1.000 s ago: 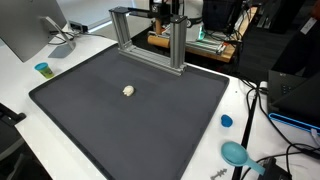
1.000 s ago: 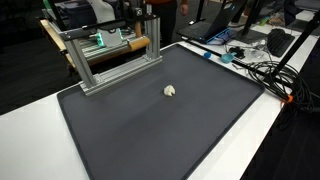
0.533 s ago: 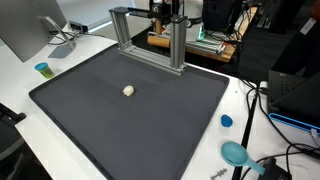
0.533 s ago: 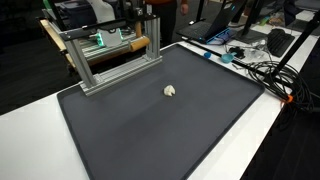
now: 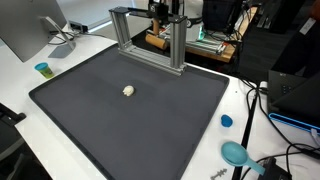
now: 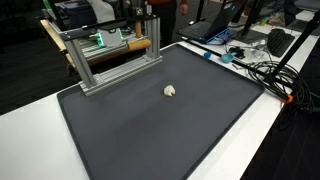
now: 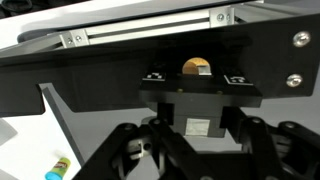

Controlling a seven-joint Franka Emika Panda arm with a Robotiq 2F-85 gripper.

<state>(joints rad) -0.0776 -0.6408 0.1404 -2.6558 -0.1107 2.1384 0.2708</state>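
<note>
Light-brown wood is seen behind the aluminium frame in an exterior view: a wooden piece is up off the white table, just beyond the black mat. The gripper is found just above it. It is dark and partly cut off by the top edge, so its fingers cannot be made out there. A whitish lump lies on the mat, well apart from the gripper, and a blue round object sits on the table beside the mat. In an exterior view from another side, the wooden piece is shown as a bar lying parallel to the frame, below its upper rail. The gripper above it is hard to separate from the dark clutter. In the wrist view, a rounded brown end of the wooden piece is seen just past the gripper's black body, under the frame's rail. The fingers are seen in the lower half, one on each side of the black block. They are parted about halfway, but whether the wood is gripped or merely close cannot be told.
</note>
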